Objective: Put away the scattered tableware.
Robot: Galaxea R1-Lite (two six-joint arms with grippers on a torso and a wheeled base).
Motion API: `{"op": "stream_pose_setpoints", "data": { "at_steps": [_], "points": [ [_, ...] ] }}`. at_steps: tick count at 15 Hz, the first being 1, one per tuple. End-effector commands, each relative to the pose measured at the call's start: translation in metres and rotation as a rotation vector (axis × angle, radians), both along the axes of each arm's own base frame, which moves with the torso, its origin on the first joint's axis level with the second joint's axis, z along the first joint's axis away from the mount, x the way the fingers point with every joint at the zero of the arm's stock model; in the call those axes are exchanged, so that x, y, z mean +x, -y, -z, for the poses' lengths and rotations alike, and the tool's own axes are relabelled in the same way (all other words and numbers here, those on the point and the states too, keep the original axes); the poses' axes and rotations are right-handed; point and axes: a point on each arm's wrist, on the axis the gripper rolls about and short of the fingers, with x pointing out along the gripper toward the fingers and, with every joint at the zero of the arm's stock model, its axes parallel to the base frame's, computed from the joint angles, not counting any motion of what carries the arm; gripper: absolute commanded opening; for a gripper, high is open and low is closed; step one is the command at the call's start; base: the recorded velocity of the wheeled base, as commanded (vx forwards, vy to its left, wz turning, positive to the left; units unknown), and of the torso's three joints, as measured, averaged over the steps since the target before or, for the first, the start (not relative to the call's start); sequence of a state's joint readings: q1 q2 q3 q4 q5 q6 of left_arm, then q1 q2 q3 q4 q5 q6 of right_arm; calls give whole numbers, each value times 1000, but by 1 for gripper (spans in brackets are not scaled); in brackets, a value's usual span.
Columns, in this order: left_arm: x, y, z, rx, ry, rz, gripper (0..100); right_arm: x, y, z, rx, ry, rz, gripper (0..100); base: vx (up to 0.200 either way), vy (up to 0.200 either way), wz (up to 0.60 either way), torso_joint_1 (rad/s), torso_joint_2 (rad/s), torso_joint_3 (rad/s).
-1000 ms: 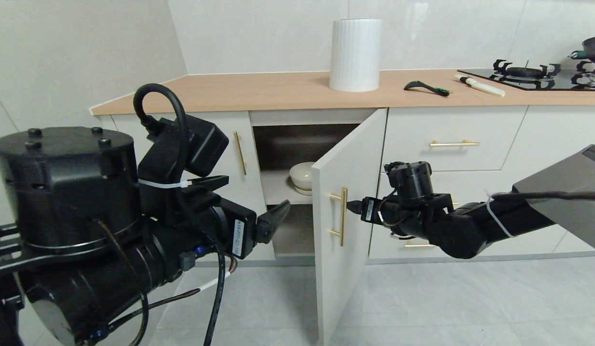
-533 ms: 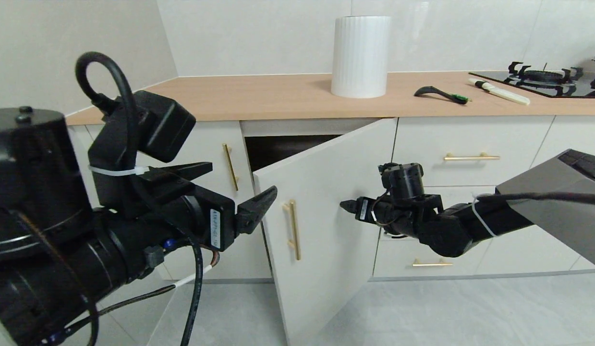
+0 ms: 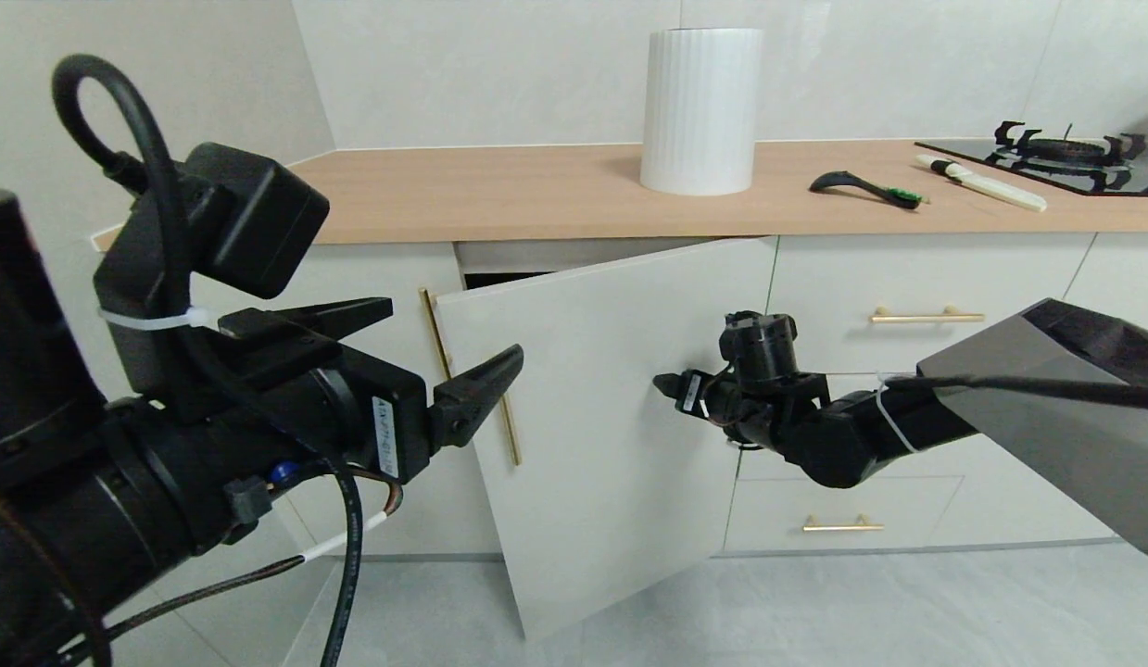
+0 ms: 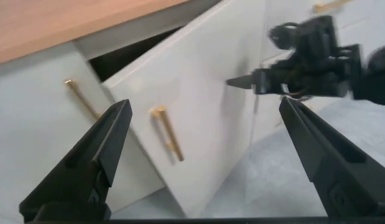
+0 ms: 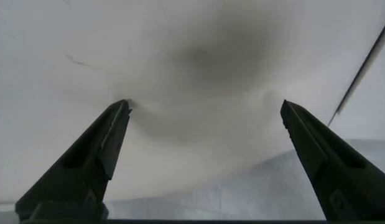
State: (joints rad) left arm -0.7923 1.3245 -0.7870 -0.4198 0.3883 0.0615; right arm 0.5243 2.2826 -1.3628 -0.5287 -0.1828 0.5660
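Kitchen cabinet door [image 3: 611, 435] ajar; right claw [image 3: 666, 382] spread, close at door face; left claw [image 3: 453, 329] spread.

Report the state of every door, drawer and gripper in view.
White cabinet door with the gold bar handle: ajar, standing partly out.
White cabinet door left of it: shut.
White upper drawer with a gold handle: shut.
White lower drawer: shut.
Left gripper: open, empty.
Right gripper: open, empty, close to the ajar door's face.
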Motion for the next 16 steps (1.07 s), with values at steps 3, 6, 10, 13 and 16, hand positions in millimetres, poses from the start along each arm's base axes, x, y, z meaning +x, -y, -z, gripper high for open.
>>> {"op": "stream_pose_setpoints", "data": {
  "at_steps": [3, 6, 10, 13, 16],
  "points": [
    [-1, 0, 0, -2, 2, 2, 100, 22, -10, -2, 37, 62, 83, 100, 0, 0, 0, 0, 0, 0],
    [-1, -1, -1, -3, 3, 2, 100, 36, -8, 4, 36, 82, 149, 100, 0, 0, 0, 0, 0, 0],
    [-2, -1, -1, -4, 4, 2, 100, 49, 6, 4, 37, 103, 210, 100, 0, 0, 0, 0, 0, 0],
    [-2, 0, -1, -2, 3, 4, 100, 61, 21, 3, 40, 116, 249, 100, 0, 0, 0, 0, 0, 0],
    [-2, 0, -1, -1, 2, 6, 100, 66, 26, 2, 41, 122, 263, 100, 0, 0, 0, 0, 0, 0]
  ]
}}
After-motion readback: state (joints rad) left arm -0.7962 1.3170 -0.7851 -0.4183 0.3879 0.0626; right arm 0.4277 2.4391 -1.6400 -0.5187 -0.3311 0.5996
